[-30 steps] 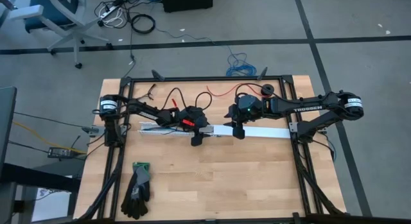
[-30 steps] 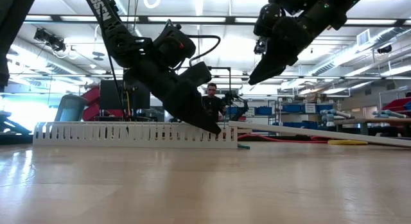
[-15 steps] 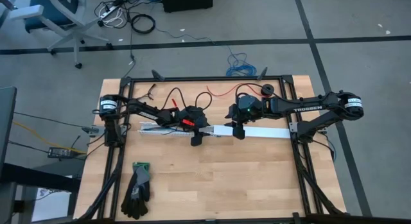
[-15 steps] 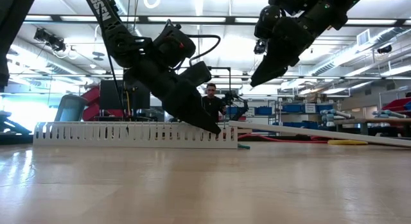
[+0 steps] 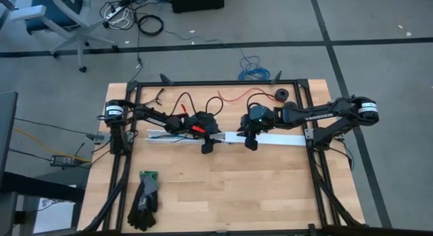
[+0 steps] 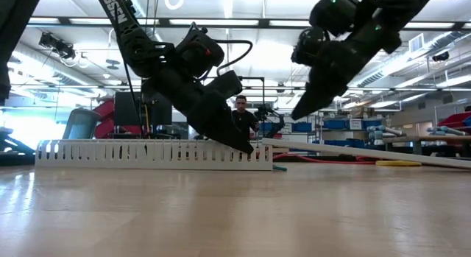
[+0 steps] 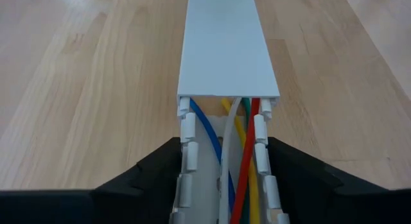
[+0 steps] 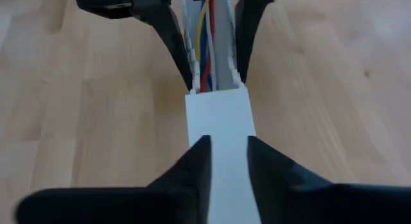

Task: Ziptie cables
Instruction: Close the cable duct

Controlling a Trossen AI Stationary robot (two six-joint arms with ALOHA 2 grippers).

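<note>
Left gripper (image 5: 207,147), reaching in over the wooden table (image 5: 257,195) past a pair of dark gloves (image 5: 144,199) lying near its front edge, clasps the white slotted channel (image 6: 147,152) between its two fingers (image 7: 157,169), one against each toothed wall, at the point where the smooth white cover (image 7: 225,51) begins; the cables (image 7: 207,129), blue, yellow, green and white strands with a red one among them, lie lengthwise inside the open channel and run in under the cover's end. Just beyond along the same line, the right gripper (image 5: 250,143) hangs tilted above the cover without touching it, its jaws narrowly parted and holding nothing, tips aimed toward the left gripper. Toward the table's back edge lie a thin red wire (image 5: 233,95) and a small black roll (image 5: 279,95), well apart from the channel. Behind the table a blue coiled cable (image 5: 254,68) sits on the floor, and across the workshop a person (image 6: 241,113) is seen at a bench
</note>
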